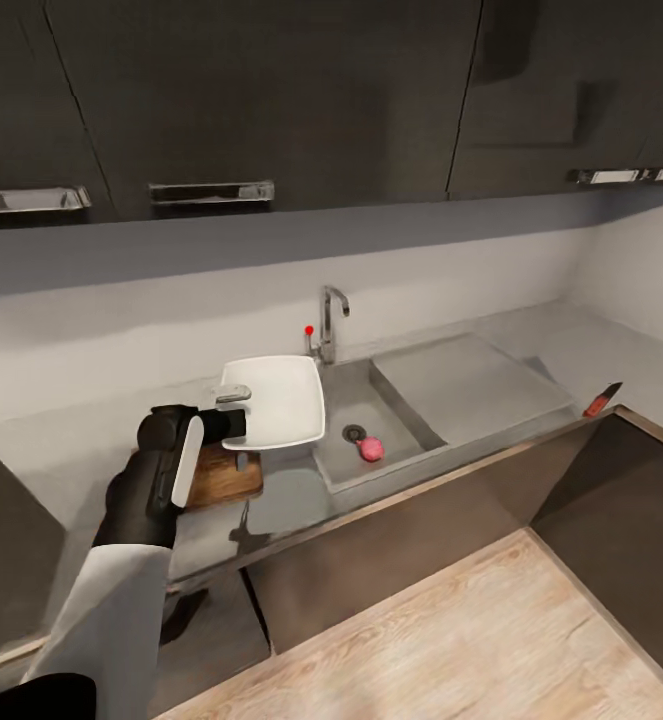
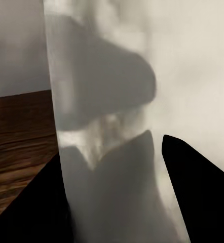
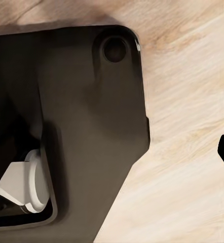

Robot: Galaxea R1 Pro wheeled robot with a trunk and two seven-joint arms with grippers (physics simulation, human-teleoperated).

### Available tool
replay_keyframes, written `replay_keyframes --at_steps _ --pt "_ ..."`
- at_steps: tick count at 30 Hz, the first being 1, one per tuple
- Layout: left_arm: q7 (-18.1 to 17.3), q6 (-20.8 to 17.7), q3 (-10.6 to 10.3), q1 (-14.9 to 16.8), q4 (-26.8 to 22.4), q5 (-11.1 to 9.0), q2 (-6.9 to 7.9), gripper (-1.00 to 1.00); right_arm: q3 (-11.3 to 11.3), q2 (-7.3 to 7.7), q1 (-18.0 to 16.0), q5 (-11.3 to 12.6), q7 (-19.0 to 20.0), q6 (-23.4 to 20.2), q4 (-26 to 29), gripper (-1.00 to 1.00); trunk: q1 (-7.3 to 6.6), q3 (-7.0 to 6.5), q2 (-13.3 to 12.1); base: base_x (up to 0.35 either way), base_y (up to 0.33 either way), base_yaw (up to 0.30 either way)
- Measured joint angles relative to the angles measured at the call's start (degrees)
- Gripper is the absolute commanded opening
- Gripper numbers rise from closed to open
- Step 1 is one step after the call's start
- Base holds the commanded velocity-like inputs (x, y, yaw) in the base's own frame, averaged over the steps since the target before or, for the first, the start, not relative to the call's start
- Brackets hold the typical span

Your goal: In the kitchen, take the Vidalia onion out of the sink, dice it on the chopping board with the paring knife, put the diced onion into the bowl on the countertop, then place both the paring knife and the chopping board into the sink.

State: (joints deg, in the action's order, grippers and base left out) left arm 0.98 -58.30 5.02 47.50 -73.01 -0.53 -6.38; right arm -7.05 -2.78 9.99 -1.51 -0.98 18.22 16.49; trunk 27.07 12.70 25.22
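**Left end effector pinching bowl rim, onion waiting in sink**

Left end effector [image 1: 239, 428] looks pressed onto the rim of the shallow white squarish bowl [image 1: 281, 400], held lifted over the grey table [image 1: 91, 440] beside the brown wooden chopping board [image 1: 221, 475]. The bowl is rigid and slick, so an edge grip may slip. Small pinkish-red Vidalia onion [image 1: 370, 448] sits by the steel-grey sink [image 1: 391, 410] drain: round, rolls easily, so grip across its middle. Red-handled paring knife [image 1: 602, 400] lies far right. Right end effector: cannot tell.

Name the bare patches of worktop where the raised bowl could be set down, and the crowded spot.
Bare: the drainboard between sink and paring knife; the countertop beyond the chopping board. Crowded: around board, bowl and left gripper.
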Motion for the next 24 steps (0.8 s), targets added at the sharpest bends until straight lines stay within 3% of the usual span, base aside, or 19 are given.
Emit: replay_keyframes --at_steps 9,16,24 --pt "0.0 0.0 0.0 0.0 0.0 0.0 0.0 -1.0 0.0 0.01 0.0 0.0 0.0 0.0 0.0 1.0 0.0 0.0 0.0 -0.007 0.315 0.006" --pt "0.0 0.0 0.0 -0.2 0.0 0.0 0.0 -1.0 0.0 -0.02 0.0 0.0 0.0 0.0 0.0 1.0 0.02 -0.01 0.0 -0.186 0.262 0.011" --pt "0.0 0.0 0.0 -0.2 0.0 0.0 0.01 -1.0 -0.1 -0.07 0.0 0.0 0.0 0.0 0.0 1.0 0.02 -0.01 0.0 -0.254 0.233 0.242"
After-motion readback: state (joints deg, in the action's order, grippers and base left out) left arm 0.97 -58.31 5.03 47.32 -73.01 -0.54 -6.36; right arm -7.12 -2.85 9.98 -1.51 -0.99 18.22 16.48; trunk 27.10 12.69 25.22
